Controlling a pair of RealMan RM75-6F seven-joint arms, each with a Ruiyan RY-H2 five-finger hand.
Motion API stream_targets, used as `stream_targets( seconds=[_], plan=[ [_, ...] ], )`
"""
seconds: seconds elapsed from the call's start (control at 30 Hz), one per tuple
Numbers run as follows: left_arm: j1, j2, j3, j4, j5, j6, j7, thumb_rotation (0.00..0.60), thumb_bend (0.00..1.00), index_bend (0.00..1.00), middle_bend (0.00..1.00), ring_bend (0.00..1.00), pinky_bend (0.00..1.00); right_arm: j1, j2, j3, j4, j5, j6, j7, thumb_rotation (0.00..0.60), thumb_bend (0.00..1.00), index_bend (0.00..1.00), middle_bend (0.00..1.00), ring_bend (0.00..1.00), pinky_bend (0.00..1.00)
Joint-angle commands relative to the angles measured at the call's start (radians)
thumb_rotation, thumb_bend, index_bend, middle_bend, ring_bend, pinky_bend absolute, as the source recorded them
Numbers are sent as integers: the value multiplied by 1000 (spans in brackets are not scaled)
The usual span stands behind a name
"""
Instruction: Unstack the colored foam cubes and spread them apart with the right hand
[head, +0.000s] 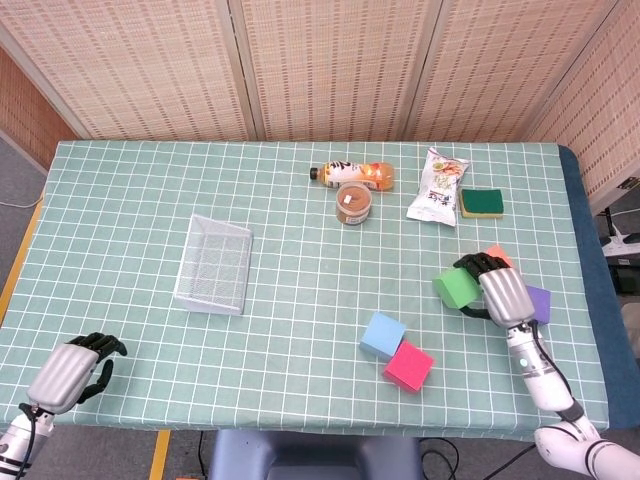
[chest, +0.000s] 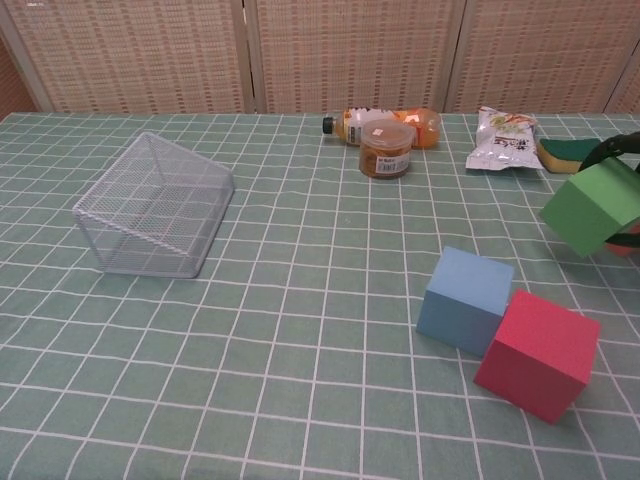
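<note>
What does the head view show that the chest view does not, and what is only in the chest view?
Only the head view shows the left hand at the near table edge, the purple cube and the back of the right hand. Only the chest view shows the wire basket from the side, as a raised wedge. Both show the green cube held by the right hand, and the blue cube and red cube touching.
</note>
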Motion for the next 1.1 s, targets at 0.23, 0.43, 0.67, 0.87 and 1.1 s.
stream_targets(
  seconds=[0.23, 0.43, 0.67, 0.87, 1.1],
  plan=[
    [-1, 0, 2, -1, 3, -2, 3, 600, 678, 433, 405, 342, 483, -82, 27, -29, -155, 6, 107, -162, 600, 85, 0, 0, 0, 147],
    [-2, -1, 3, -2, 2, -6, 7, 600, 679, 432, 406, 342, 483, -109, 183, -154, -394, -118, 106, -17, 600, 83, 0, 0, 0, 108],
    [-2, -1, 3, -3, 2, -6, 7, 600, 678, 433, 406, 342, 483, -111, 271, -245, -480, -230, 101, 59, 600, 80, 0, 0, 0, 109],
    [-3, -2, 4, -1, 0, -8, 6, 600, 679, 432, 406, 342, 483, -67, 312, -294, -505, -273, 15, 137, 600, 72, 0, 0, 0, 110],
    [-3, 0, 4, -2, 0, -7, 4, 600, 679, 433, 406, 349, 483, -34, 280, -302, -469, -309, -24, 148, 600, 71, 1, 0, 0, 115]
  ],
)
